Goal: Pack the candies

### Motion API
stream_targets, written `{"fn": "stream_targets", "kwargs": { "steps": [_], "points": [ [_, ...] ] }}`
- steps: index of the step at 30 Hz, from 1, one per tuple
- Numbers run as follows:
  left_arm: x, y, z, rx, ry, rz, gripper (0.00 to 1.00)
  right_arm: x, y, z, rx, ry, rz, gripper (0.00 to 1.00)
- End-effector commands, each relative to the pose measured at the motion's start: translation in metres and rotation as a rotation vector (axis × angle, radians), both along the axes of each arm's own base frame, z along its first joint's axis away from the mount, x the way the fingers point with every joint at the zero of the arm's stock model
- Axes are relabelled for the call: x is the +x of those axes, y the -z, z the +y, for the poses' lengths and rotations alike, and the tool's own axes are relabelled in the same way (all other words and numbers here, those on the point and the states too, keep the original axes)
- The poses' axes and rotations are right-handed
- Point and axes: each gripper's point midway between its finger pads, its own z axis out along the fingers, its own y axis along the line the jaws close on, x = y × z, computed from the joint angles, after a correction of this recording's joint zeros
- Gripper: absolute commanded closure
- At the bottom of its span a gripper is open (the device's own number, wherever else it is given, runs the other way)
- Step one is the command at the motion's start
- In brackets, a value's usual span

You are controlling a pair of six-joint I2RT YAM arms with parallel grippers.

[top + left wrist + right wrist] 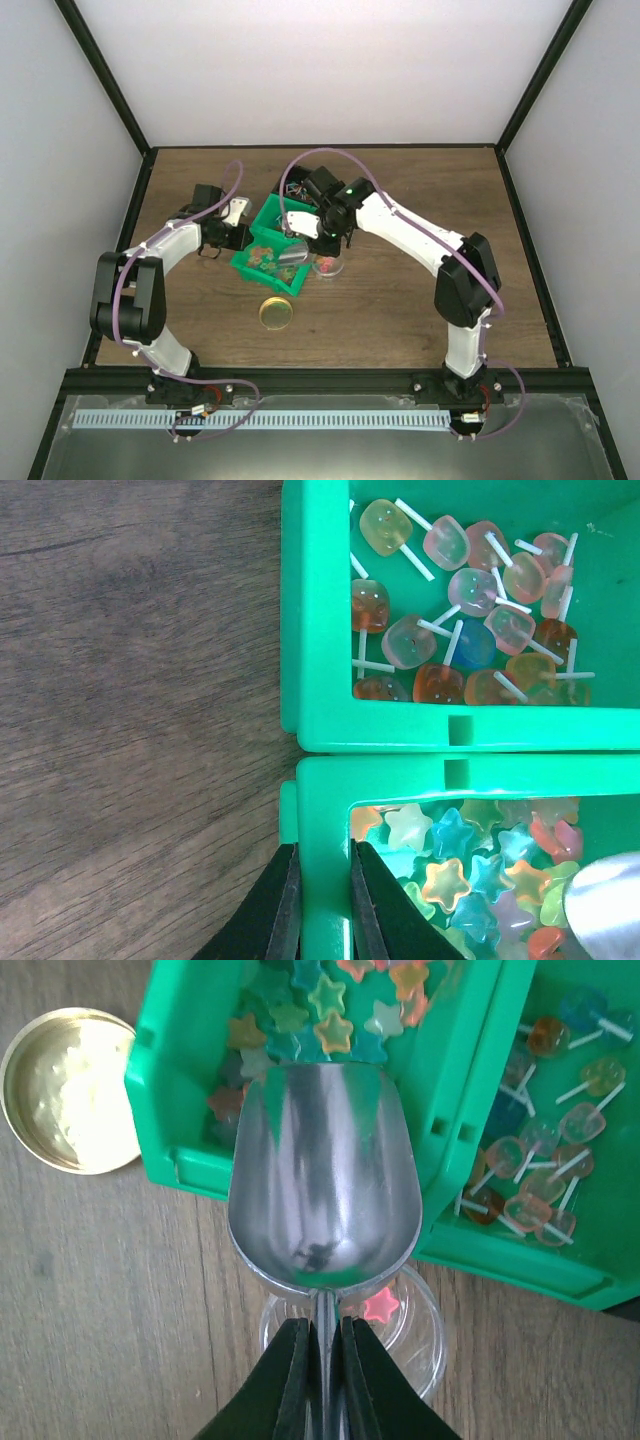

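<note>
Scooping in hand: empty scoop (325, 1160) is gripped by closed right fingers (290, 1380), bin (320, 880) wall pinched by left fingers (275, 910); candies (330, 1030) at the scoop's twelve o'clock are likely to be dug next.

Translucent star-shaped candies (445, 880), mixed colours, loose in the green bin (400, 775)

Scoop (325, 1180) blocks way to candies (330, 1015); lid (65, 1090) beside bin (175, 1165); table (100, 1310) around free

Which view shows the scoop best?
The right wrist view: the scoop fills the frame, bowl apparently empty, handle pinched in the right hand. The left wrist view catches only its tip; the top view shows it tiny.
</note>
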Motion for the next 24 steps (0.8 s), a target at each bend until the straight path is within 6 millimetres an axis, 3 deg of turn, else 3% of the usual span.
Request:
{"fn": "stream_targets", "kwargs": {
  "steps": [1,5,10,17,24],
  "points": [
    [0.002,0.003,-0.003,-0.011,0.009,0.003,0.95,0.001,-0.002,-0.007,-0.064,-0.012,-0.024,0.99],
    [0.001,0.005,-0.002,-0.01,0.005,0.008,0.95,0.0,0.015,-0.006,-0.121,-0.066,-0.035,0.99],
    [-0.004,0.007,-0.002,-0.015,0.002,0.01,0.95,0.016,0.025,0.01,-0.166,-0.109,-0.053,0.99],
    [-0.002,0.005,-0.003,-0.019,-0.002,0.0,0.95,0.002,0.039,0.028,-0.184,-0.193,-0.028,0.99],
    [-0.005,0.006,-0.003,-0.025,-0.004,-0.004,0.95,-0.004,0.049,0.054,-0.082,-0.184,0.043,0.99]
  ]
}}
